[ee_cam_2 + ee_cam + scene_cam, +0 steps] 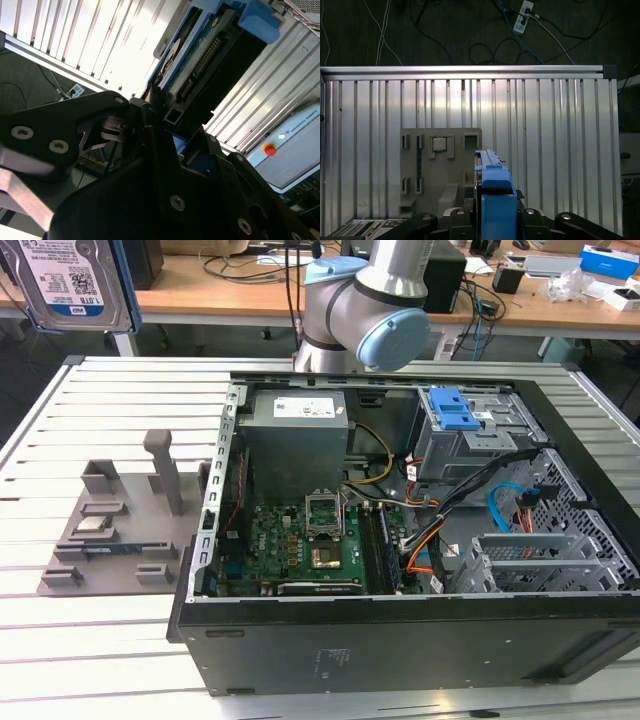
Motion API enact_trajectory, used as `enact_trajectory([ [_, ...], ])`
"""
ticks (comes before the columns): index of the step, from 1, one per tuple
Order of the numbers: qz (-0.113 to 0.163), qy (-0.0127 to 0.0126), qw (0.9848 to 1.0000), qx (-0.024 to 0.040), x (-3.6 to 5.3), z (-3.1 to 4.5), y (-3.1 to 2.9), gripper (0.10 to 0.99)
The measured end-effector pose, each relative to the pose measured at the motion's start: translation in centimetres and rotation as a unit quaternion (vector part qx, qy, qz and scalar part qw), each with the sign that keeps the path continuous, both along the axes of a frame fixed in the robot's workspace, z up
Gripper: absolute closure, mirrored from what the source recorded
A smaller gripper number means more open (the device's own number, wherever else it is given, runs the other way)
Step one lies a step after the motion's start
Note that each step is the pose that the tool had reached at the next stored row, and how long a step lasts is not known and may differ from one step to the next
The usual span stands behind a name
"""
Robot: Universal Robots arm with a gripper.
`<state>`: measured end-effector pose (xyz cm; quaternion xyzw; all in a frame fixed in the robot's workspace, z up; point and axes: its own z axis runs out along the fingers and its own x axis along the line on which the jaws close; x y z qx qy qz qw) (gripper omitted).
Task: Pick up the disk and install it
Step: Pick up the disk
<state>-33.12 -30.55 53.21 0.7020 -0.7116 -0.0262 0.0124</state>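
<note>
Aloft, silver disk point(68, 280), blue-framed, white-labelled, fast in the grip of the hand point(167, 120).

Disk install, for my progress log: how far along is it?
Done: the disk is picked up, clear of the table. In hand: the gripper clamps its blue-framed edge, above the grey holder. Left: installing; it is outside the open computer case.

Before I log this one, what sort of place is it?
Probably a robotics lab bench: an open computer case on a slatted aluminium table, cable-strewn desks behind, the claw gripping the disk.
</note>
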Motion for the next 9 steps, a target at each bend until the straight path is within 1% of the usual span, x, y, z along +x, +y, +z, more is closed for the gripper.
enact_trajectory([
  [3, 0.000, 0.0000, 1.0000, 0.0000, 0.01, 0.01, 0.00, 0.718],
  [4, 0.000, 0.0001, 1.0000, 0.0000, 0.15, 0.01, 0.00, 0.718],
  [9, 0.000, 0.0002, 1.0000, 0.0000, 1.59, 0.00, 0.00, 0.718],
])
